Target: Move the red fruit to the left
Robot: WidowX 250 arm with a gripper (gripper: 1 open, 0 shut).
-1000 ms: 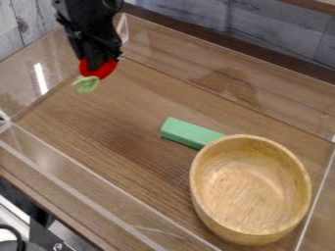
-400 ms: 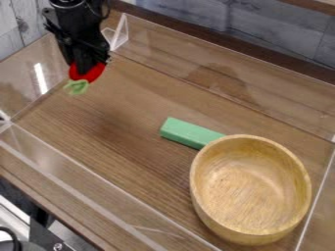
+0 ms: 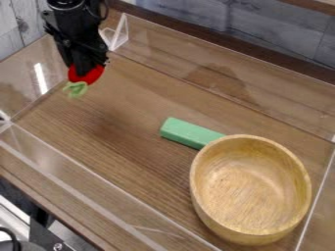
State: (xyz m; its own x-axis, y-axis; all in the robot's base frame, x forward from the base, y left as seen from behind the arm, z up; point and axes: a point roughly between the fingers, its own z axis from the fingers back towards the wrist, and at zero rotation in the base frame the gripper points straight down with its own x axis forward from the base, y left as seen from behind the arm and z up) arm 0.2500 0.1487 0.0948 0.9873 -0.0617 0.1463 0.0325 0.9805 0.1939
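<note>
Red fruit (image 3: pixel 86 73), the small glossy egg-shaped toy with a light green leafy stem, sits at the far left of your view, pinched between the fingers of the black gripper (image 3: pixel 85 67). You see the red body right at the fingertips and the pale green stem poking out below and to the left of them. The gripper points steeply down, and the fruit hangs just over the wooden tabletop (image 3: pixel 124 147); you cannot tell whether the stem touches the wood.

Just left of the fruit runs the clear plastic wall (image 3: pixel 29 83) that fences the table, so you have little room on that side. The near-left stretch of the wood lies open, up to the clear front wall along the near edge.

Moving right, the flat green rectangular block (image 3: pixel 190 132) lies near the middle, well apart from the fruit, angled across the grain. Its right end sits just beside the rim of the round wooden bowl (image 3: pixel 252 188), which fills the near-right corner close to the right-hand wall. Far right, bare wood runs to the back wall.
</note>
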